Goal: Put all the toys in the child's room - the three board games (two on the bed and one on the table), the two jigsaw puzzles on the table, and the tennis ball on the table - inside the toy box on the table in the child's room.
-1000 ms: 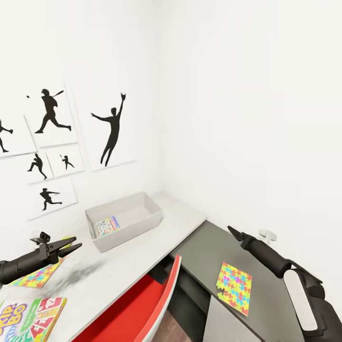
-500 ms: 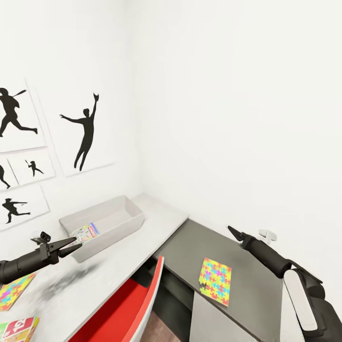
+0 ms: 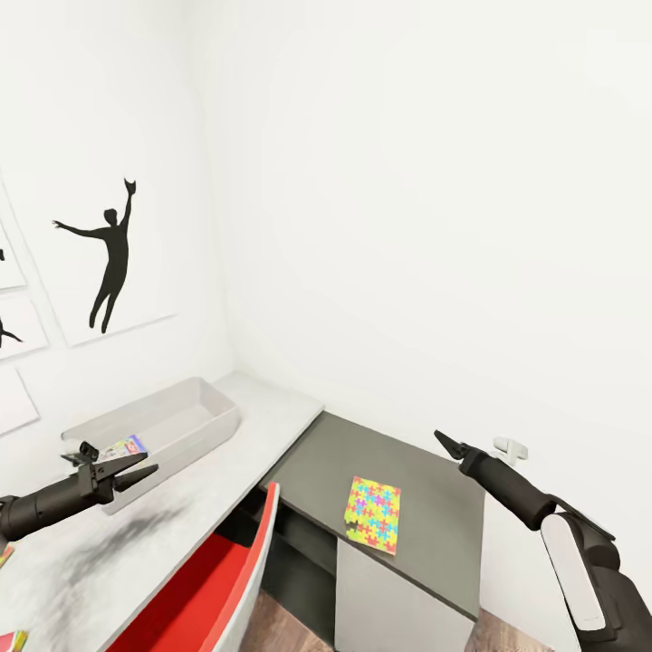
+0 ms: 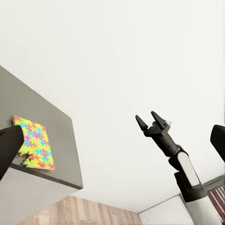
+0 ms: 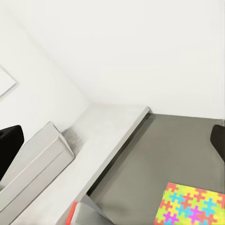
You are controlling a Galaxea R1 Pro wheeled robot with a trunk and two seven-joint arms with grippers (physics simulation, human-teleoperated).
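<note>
you faced the jigsaw puzzle (image 3: pixel 373 514) on the dark desk (image 3: pixel 426 471); both pincers, left pincer (image 3: pixel 136 471) and right pincer (image 3: pixel 447 444), hung open and empty; next, reach down for it.

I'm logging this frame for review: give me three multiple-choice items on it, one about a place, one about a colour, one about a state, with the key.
1. Where does the jigsaw puzzle lie?
A. on the dark grey part of the table, near its front edge
B. inside the toy box
C. on the floor

2. What colour is the chair under the table?
A. blue
B. red
C. black

3. How is the left gripper?
A. shut on a puzzle
B. shut on a ball
C. open, holding nothing

Key: 1 A, the head view shows the puzzle flat on the dark top, apart from the toy box. 2 B, its seat and back are red. 3 C, its fingers are spread with only air between them; the right gripper is open too.
</note>
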